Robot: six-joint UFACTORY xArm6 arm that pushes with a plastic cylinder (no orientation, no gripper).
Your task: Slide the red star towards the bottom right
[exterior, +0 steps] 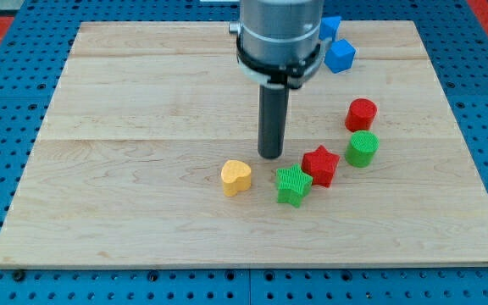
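The red star (320,164) lies on the wooden board (142,102), right of centre in the lower half. My tip (270,156) rests on the board just to the star's left and slightly above it, a small gap apart. A green star (292,185) touches the red star's lower left side. A green cylinder (362,148) stands just right of the red star, and a red cylinder (361,113) stands above that.
A yellow heart-shaped block (236,177) lies left of the green star, below and left of my tip. Two blue blocks (339,55) sit at the view's top, partly behind the arm. A blue pegboard (7,169) surrounds the board.
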